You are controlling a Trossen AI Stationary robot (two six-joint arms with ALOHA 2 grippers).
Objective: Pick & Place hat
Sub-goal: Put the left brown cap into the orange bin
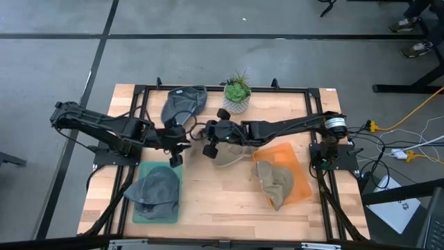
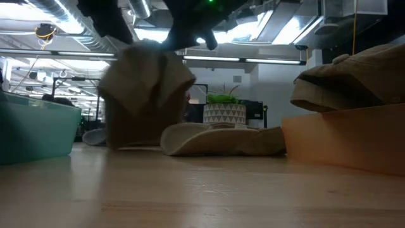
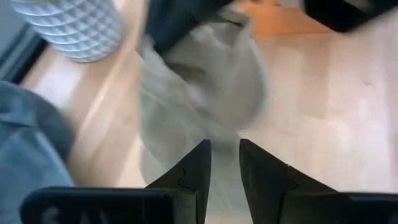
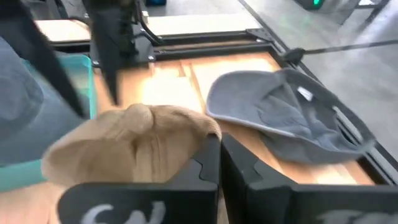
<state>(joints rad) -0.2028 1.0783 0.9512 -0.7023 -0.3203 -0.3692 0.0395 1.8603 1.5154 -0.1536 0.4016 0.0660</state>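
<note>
A tan hat (image 1: 232,154) lies at the table's middle, and my right gripper (image 4: 219,140), reaching in from the right (image 1: 209,139), is shut on another, held up in the air. My left gripper (image 3: 225,165) stands just left of that hat (image 1: 186,137). Its fingers are open by a narrow gap, and the hat (image 3: 205,93) shows beyond them. I cannot tell whether they touch it. A grey hat (image 1: 156,191) rests in a teal tray (image 1: 142,170). Another tan hat (image 1: 276,182) sits on an orange tray (image 1: 295,163). My right gripper pinches a part of the raised tan hat (image 4: 200,134) between its two shut fingers, slanting down from the table's right side. The held part (image 2: 149,88) is lifted and hangs below the fingers. The hat's other part (image 2: 221,140) is also off the table.
A second grey hat (image 1: 184,103) lies at the far edge. Beside it a potted plant (image 1: 237,94) stands in a white pot. Bare wood (image 1: 215,198) stretches between the two trays toward the near edge.
</note>
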